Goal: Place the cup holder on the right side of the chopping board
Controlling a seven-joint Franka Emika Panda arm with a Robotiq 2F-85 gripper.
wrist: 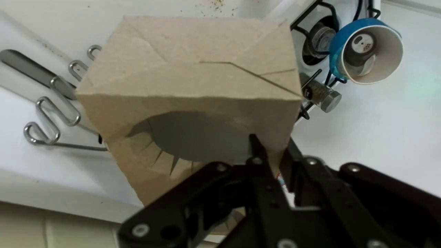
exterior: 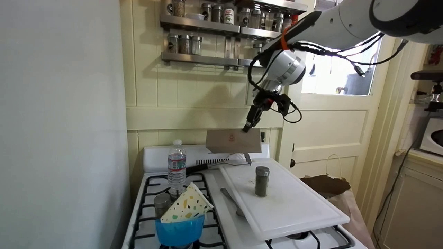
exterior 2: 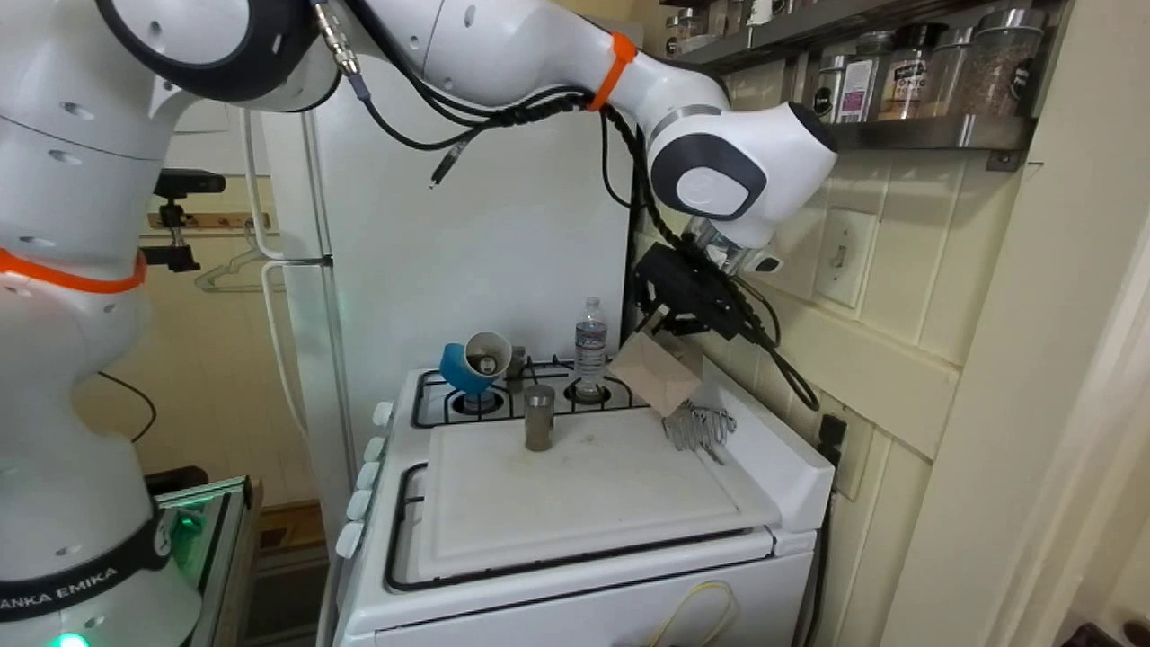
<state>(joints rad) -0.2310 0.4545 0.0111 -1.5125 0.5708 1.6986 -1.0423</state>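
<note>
Your cup holder (exterior: 232,141), pinched in the jaws
In an exterior view it hangs mostly left of them, long axis across the frame, chopping board (exterior: 290,202) lower right; in an exterior view the cup holder (exterior 2: 656,371) slants, right of centre; in the wrist view they grip its right side (off-centre: swing seems likely).

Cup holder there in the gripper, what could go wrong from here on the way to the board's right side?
The gripper pinches the cup holder near one end, so it might twist, crease or slip. The wavy wire utensil shows right by the cup holder's lower corner in an exterior view and could snag it. The small jar stands upright on the chopping board, so a low sweep across may knock it over.
</note>
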